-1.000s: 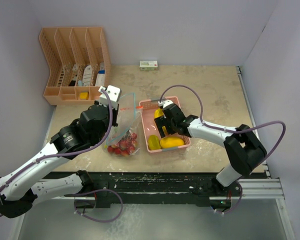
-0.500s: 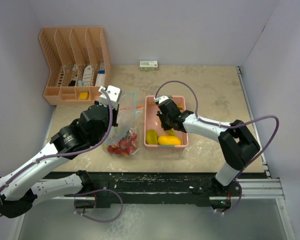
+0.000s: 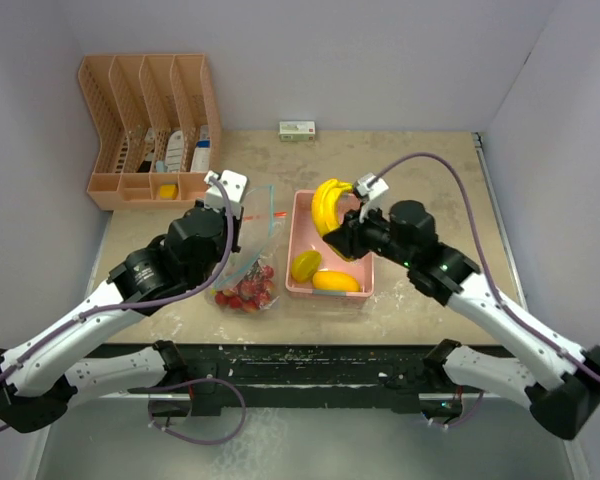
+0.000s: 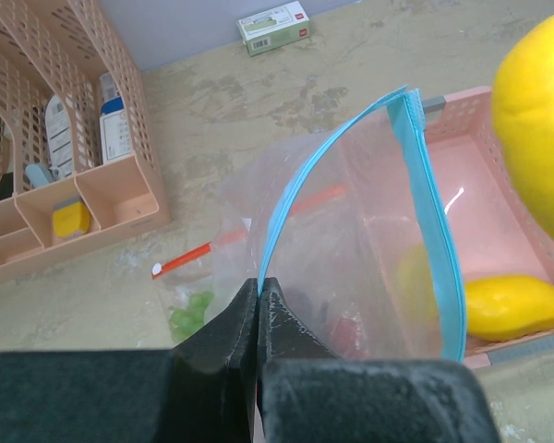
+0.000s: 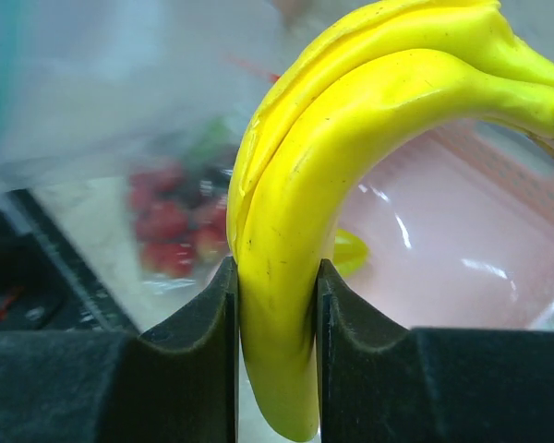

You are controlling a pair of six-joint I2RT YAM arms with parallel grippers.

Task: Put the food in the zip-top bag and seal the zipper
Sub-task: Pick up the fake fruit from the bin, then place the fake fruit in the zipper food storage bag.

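Strawberries [image 3: 246, 290] lay bagged; left end effector [image 4: 258, 305] pinched shut on the rim of the open zip-top bag [image 4: 351, 240], right end effector [image 5: 275, 314] clamped bananas [image 3: 329, 203] above the pink basket [image 4: 471, 212] mid-desk; mango [image 3: 336, 281] unpacked, zipper unsealed.

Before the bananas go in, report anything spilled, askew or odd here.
Nothing stands out. The left gripper pinches the zip-top bag at its rim, mouth open; the right gripper holds the bananas above the pink basket. Nothing spilled.
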